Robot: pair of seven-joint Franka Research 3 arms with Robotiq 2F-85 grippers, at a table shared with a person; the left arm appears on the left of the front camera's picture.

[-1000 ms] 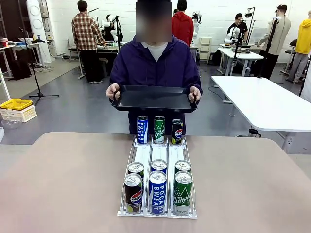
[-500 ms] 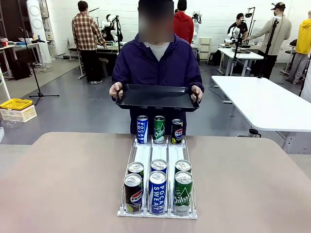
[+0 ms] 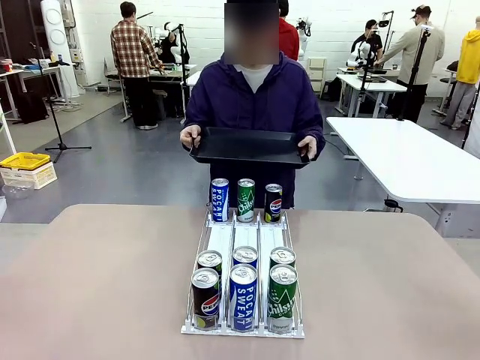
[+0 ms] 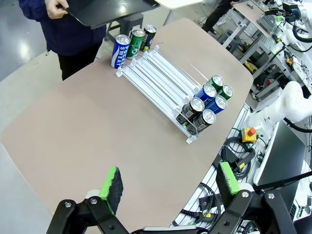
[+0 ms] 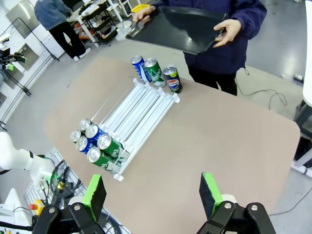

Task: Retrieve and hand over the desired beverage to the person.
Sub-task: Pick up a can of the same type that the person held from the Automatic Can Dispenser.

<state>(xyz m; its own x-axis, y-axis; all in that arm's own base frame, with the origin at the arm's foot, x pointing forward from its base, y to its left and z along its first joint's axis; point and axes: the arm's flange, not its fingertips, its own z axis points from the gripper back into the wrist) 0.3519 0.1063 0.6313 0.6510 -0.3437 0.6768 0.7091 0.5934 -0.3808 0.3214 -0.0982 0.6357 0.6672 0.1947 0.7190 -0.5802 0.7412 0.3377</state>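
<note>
A person [image 3: 255,97] in a dark purple hooded top stands beyond the far edge of the table [image 3: 97,270], both hands holding a black tray [image 3: 247,146]; a white wire rack [image 3: 222,238] runs from the far edge toward the near edge, mid-table; three cans [image 3: 245,200] stand at its far end, six cans [image 3: 243,289] at its near end; the left gripper [image 4: 169,181] and right gripper [image 5: 152,194] hang above the table, fingers spread, grasping nothing.

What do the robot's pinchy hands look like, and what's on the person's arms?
The left gripper and the right gripper each have two black, jointed fingers tipped with bright green pads. The person wears long, dark purple-navy sweatshirt sleeves.
</note>
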